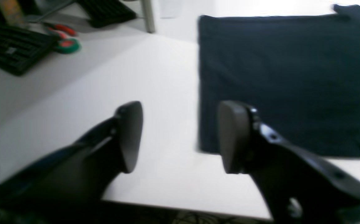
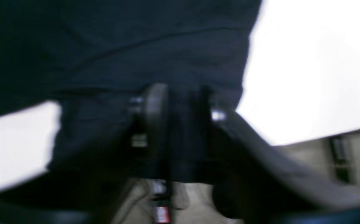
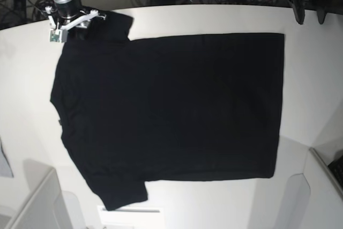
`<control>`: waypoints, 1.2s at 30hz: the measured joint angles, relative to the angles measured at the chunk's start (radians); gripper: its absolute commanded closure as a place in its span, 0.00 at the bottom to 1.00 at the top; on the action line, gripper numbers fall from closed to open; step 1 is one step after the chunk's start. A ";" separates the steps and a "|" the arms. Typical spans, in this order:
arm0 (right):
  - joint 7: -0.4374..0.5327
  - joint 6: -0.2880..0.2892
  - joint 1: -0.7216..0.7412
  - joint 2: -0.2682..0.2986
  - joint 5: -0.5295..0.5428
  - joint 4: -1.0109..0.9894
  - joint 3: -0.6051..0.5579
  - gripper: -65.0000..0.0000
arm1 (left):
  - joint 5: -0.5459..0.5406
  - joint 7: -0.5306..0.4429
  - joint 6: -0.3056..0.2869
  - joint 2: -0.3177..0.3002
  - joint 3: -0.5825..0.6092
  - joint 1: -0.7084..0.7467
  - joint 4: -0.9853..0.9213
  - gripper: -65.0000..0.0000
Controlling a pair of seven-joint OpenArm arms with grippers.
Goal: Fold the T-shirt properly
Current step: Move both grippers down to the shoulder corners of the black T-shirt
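While the T-shirt [image 3: 171, 111] is lying spread flat across the white table [image 3: 316, 79], the right gripper [image 2: 177, 124] is hovering over its sleeve, apparently to start a fold, and the left gripper [image 1: 180, 137] is hovering open beside the hem

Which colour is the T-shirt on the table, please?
Plain black T-shirt; no print shows. Base view shows it best.

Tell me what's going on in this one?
A two-armed robot is set to fold a large plain black short-sleeved T-shirt, which lies spread flat and unfolded on the white table. The left gripper hovers open just off the shirt's hem corner, touching nothing. The right gripper is at a sleeve at the other end. It is not gripping the cloth.
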 measured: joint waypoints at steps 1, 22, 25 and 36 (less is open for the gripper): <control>0.000 0.001 0.000 0.010 0.031 0.000 0.000 0.43 | -0.014 -0.001 0.001 -0.013 0.000 0.000 0.000 0.34; -0.375 0.149 0.253 0.022 0.136 -0.114 0.362 0.41 | -0.283 0.642 -0.443 0.114 -0.322 -0.262 -0.049 0.31; -0.380 0.182 0.257 0.022 0.137 -0.163 0.359 0.41 | -0.282 0.735 -0.504 0.151 -0.391 -0.304 -0.050 0.31; -0.361 0.256 0.272 0.021 0.146 -0.249 0.359 0.41 | -0.080 0.810 -0.531 0.230 -0.449 -0.396 -0.061 0.31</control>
